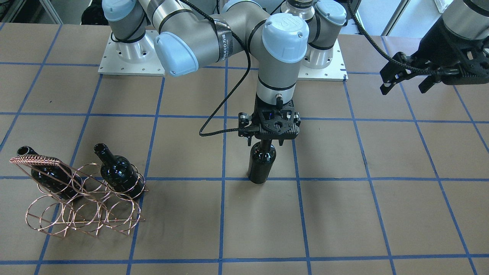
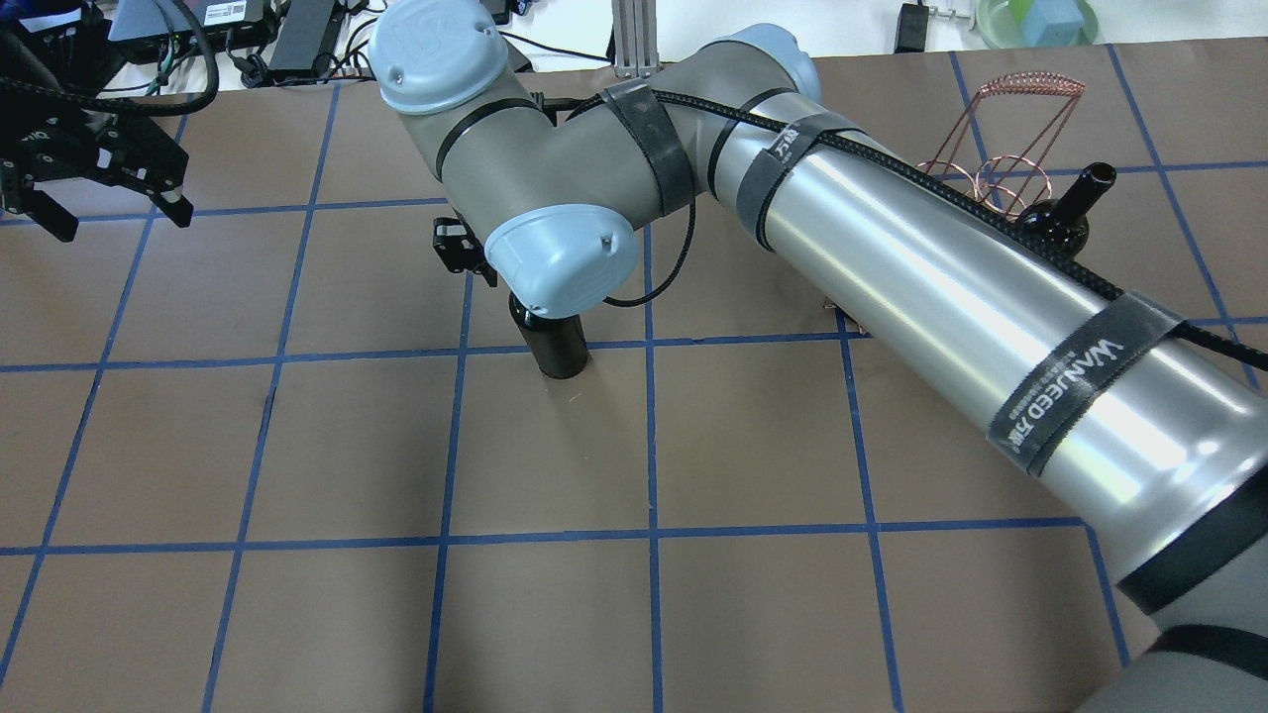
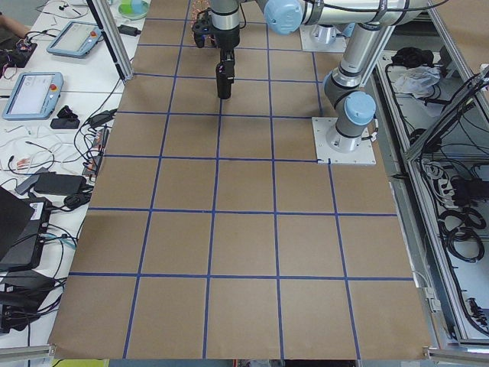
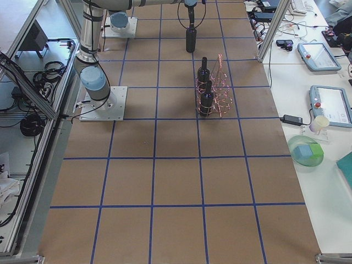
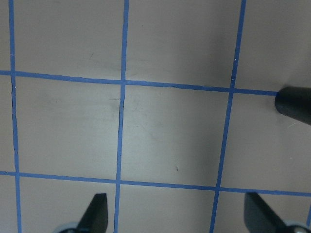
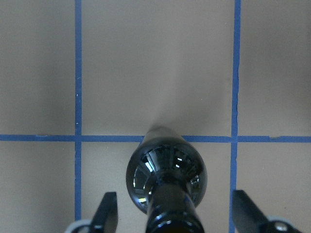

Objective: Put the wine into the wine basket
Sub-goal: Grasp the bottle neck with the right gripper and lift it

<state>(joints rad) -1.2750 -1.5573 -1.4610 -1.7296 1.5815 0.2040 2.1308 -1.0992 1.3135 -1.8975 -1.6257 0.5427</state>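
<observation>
Exterior front-facing view, far left: wine basket point(image 1: 35, 160) on the bench point(image 1: 344, 214), carrying one dark bottle point(image 1: 51, 177) under the coiled handle and a second bottle point(image 1: 118, 173) just beside it, both slanted with necks up; lower loops on the camera side apparently free. Centre: wine point(image 1: 261, 164) standing upright on a blue tape line, well apart from the basket, long axis vertical, mouth hidden under the right tool point(image 1: 266, 142). Hangs straight above the bottle, wrist pointed down, forearm reaching out from the base at the top of the view. Seen from the right wrist: fingers point(image 6: 108, 213) spread wide, one on each side of the neck, neither touching glass, so surrounding but not yet pinching. Far right: left tool point(image 1: 405, 82), likewise spread and holding nothing, raised off the bench and well away from both bottle and basket; catches only the bottle's foot at the edge of its own wrist view. Right arm plainly the nearer, and on the basket's side too. Judged next: close on the neck, lift straight up along the axis, carry toward the view's left, then tip the bottle from vertical to the slant of the racked pair before feeding it into a free loop. Likely risk: slick glass turning in a narrow neck grip once tilted.
</observation>
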